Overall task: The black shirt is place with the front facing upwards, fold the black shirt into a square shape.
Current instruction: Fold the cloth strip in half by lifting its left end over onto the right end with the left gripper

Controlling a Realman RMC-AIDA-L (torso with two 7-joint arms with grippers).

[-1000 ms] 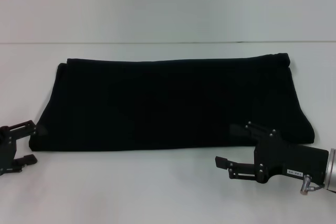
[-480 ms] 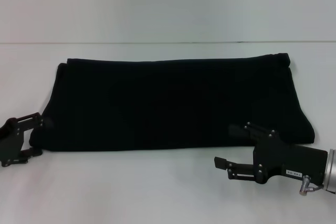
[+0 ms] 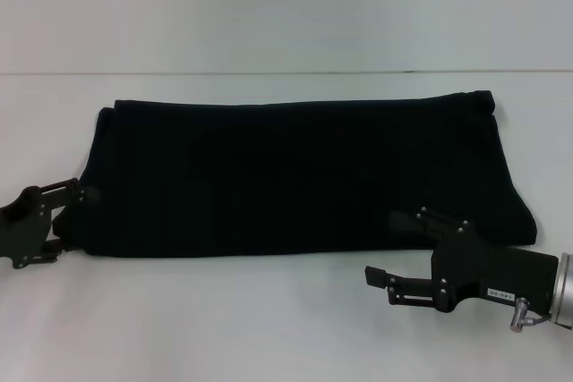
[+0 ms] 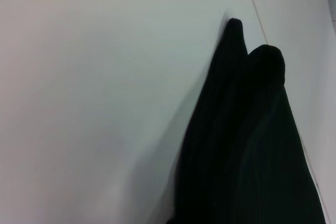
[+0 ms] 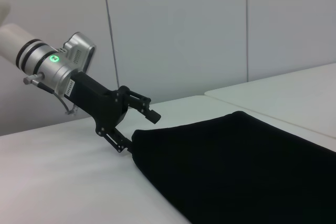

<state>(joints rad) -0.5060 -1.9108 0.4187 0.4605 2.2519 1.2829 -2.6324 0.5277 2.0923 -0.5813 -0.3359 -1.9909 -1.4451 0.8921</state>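
The black shirt lies folded into a long band across the white table; its lettering and neck label are hidden. My left gripper is open at the shirt's near left corner. In the right wrist view the left gripper has one finger above the corner and one at its edge. My right gripper is open at the shirt's near edge toward the right, upper finger over the cloth, lower finger over bare table. The left wrist view shows the shirt's folded end.
The table's far edge meets another white tabletop behind the shirt. Bare table surface runs along the front between the two grippers.
My left gripper has moved right and away from me, tilting, until its fingers reach the shirt's near left corner. The right gripper and the shirt have not moved.
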